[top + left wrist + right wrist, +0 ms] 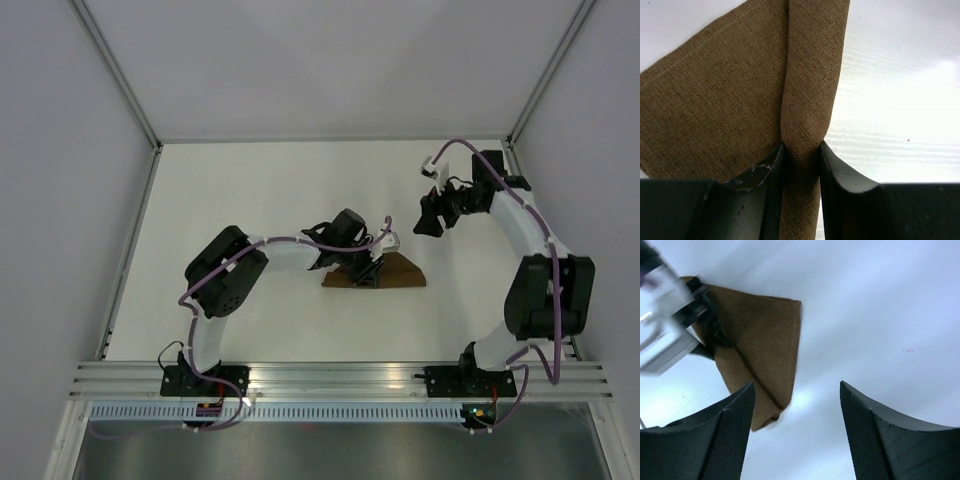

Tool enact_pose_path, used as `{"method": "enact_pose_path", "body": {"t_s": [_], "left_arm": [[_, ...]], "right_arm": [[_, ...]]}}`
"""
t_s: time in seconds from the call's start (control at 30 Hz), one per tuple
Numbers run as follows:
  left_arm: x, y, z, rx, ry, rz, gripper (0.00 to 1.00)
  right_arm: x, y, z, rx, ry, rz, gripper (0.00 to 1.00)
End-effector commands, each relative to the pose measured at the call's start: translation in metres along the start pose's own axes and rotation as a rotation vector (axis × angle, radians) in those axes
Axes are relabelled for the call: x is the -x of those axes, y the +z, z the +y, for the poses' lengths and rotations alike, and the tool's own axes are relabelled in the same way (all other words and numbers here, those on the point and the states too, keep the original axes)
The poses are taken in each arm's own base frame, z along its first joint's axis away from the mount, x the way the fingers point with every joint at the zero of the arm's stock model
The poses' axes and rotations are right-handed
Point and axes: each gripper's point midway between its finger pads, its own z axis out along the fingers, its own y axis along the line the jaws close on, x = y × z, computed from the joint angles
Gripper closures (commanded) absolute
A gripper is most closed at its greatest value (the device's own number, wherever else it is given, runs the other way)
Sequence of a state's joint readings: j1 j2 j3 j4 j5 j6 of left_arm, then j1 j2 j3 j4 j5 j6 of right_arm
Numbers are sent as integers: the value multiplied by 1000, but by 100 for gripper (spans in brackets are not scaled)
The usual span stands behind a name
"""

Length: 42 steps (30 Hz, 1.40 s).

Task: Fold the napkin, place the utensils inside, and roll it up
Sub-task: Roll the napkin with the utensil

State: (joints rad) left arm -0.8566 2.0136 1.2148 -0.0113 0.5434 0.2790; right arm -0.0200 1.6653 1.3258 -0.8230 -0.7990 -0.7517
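The napkin (397, 275) lies on the white table (250, 190) just ahead of the left arm, a flat brown piece with one edge turned into a narrow rolled band; what the band wraps, if anything, cannot be seen through the cloth. The left gripper (368, 270) is closed partway on that band, its two dark fingers (837, 175) pressing the roll from either side. The right gripper (430, 222) hangs near the napkin's right end, jaws spread wide with nothing between them.
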Motion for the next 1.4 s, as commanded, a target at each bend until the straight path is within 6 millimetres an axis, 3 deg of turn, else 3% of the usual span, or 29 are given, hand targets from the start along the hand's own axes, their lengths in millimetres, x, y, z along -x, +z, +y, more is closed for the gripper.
{"method": "enact_pose_path", "body": {"t_s": [0.0, 0.03, 0.07, 0.1, 0.13, 0.17, 0.2, 0.27, 0.3, 0.33, 0.37, 0.4, 0.47, 0.7, 0.93, 1.1, 1.17, 1.23, 1.37], "left_arm": [[-54, 3, -20, -150, -266, 177, 96], [-55, 5, -17, -158, -296, 197, 96], [-59, 5, -14, -167, -335, 210, 96], [-59, 5, -13, -175, -353, 214, 96], [-60, 6, -11, -188, -382, 231, 96], [-61, 5, -7, -190, -412, 233, 95], [-60, 5, -5, -190, -426, 235, 95], [-60, 3, 0, -204, -474, 251, 95], [-61, 3, 2, -208, -490, 256, 95], [-54, 3, 5, -217, -493, 247, 95], [-60, 2, 2, -246, -536, 270, 94], [-55, 2, 6, -247, -539, 263, 94], [-60, 2, 4, -272, -570, 286, 94], [-59, 4, 7, -295, -616, 312, 93], [-61, 5, 7, -294, -630, 325, 92], [-61, 3, 9, -286, -633, 326, 92], [-58, 2, 11, -278, -628, 319, 87], [-54, 0, 17, -259, -629, 309, 78], [-25, -11, 31, -198, -594, 221, 63]], "right_arm": [[27, -32, 6, -185, -185, -135, 26], [15, -29, 10, -203, -204, -136, 24], [18, -39, 15, -256, -259, -144, 23], [14, -37, 21, -261, -287, -136, 23], [4, -27, 31, -247, -307, -115, 23], [7, -23, 43, -242, -355, -119, 23], [-10, -13, 49, -235, -363, -82, 23], [-9, -8, 55, -275, -425, -94, 23], [-29, 7, 62, -276, -440, -47, 24], [-24, 11, 62, -302, -486, -73, 23], [-24, 14, 66, -318, -515, -82, 24], [-36, 27, 77, -293, -538, -67, 24], [-33, 35, 77, -331, -590, -78, 24], [-63, 71, 88, -298, -674, 26, 24], [-69, 94, 93, -284, -723, 64, 26], [-77, 102, 91, -273, -717, 92, 35], [-82, 103, 91, -266, -713, 105, 37], [-86, 104, 93, -246, -710, 122, 47], [-91, 105, 100, -192, -704, 142, 63]]}}
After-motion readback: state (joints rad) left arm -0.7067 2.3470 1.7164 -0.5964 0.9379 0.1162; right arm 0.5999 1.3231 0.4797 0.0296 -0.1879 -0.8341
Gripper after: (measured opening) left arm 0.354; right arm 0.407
